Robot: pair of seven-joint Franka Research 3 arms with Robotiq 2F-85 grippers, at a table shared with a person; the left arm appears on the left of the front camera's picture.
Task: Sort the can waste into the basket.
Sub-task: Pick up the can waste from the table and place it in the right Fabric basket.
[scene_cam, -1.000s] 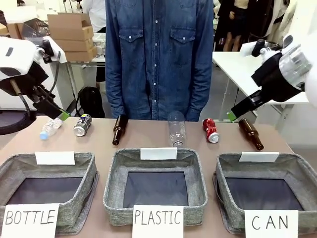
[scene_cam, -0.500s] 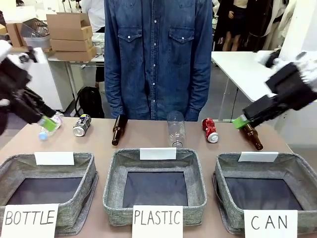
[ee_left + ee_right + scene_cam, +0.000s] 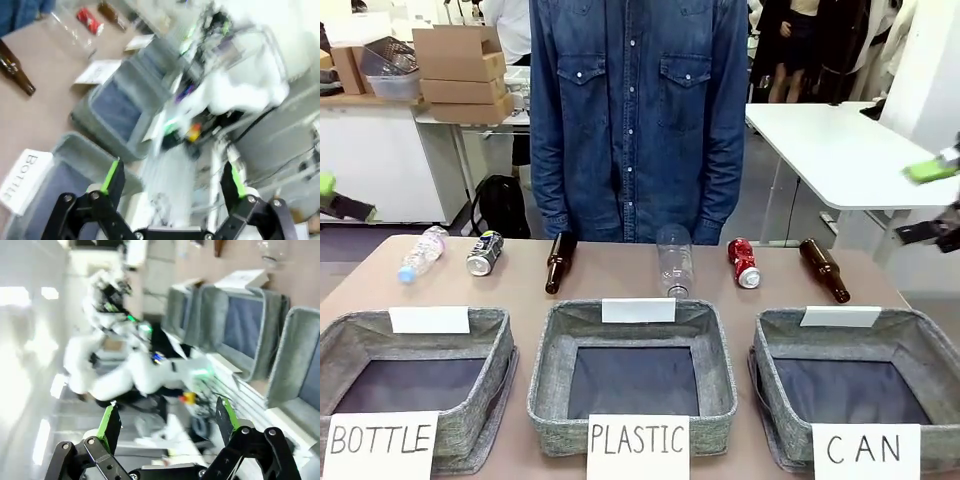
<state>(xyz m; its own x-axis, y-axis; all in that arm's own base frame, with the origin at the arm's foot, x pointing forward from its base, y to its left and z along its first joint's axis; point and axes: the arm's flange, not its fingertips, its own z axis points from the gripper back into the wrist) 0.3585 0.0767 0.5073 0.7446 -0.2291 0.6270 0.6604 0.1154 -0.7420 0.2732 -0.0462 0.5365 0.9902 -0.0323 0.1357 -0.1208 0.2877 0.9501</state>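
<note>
The shiny red can (image 3: 744,262) lies on the table's far side, right of centre. The dark can with a silver top (image 3: 486,252) lies at the far left. The grey basket (image 3: 924,340) with the card reading CAN (image 3: 867,450) stands at the front right with only its dark floor showing. My left gripper (image 3: 332,196) is at the picture's left edge, raised off the table. My right gripper (image 3: 935,203) is at the right edge, also raised. In the wrist views the left gripper (image 3: 172,180) and the right gripper (image 3: 166,420) both stand open with nothing between their fingers. The red can (image 3: 88,21) shows far off.
Baskets marked BOTTLE (image 3: 340,335) and PLASTIC (image 3: 548,350) stand at the front left and middle. Two brown glass bottles (image 3: 557,262) (image 3: 824,268) and two clear plastic bottles (image 3: 675,262) (image 3: 422,253) lie in the far row. A person in a denim shirt (image 3: 640,110) stands behind the table.
Both arms have swung outward and up, away from the row of bottles and cans, to the picture's edges. Nothing on the table has moved.
</note>
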